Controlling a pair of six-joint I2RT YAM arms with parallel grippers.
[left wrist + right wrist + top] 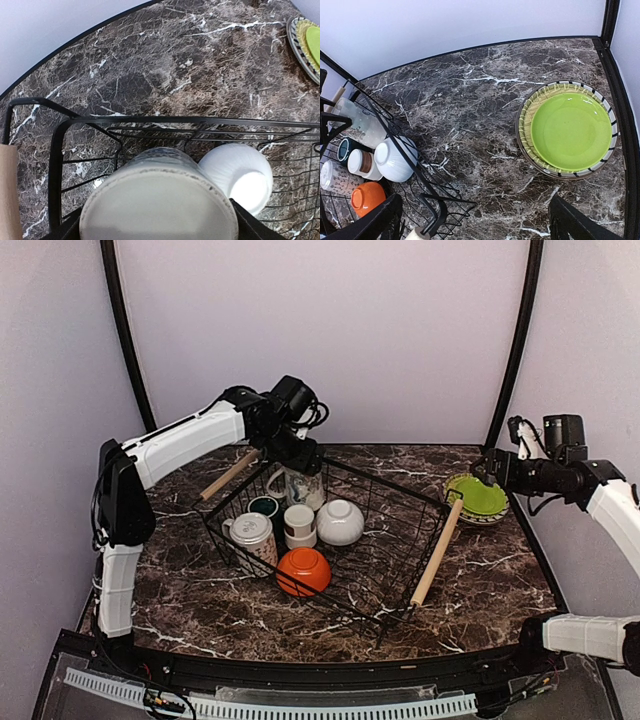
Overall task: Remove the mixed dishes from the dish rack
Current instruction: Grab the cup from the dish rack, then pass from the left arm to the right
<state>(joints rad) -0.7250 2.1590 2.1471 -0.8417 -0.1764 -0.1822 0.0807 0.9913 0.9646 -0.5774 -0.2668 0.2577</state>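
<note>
Gripping a patterned mug [160, 205] in the dish rack's [200, 120] far corner, my left jaws sit closed on its sides, its long axis running out between them. Right jaws gape empty over the stacked plates [570, 127]; my left arm is nearer the other 5 dishes.

The left arm [180, 445] rises from its base at the near left, bends at a high elbow and stretches its white forearm toward the far middle, with the wrist tipped downward. The left gripper [298, 456] points down, its fingers [60, 231] pressed against opposite sides of a patterned mug [160, 200]. The right arm [610, 505] climbs along the right edge, its wrist turned leftward and roughly level. The right gripper [487, 470] hangs with its fingers spread wide apart.
</note>
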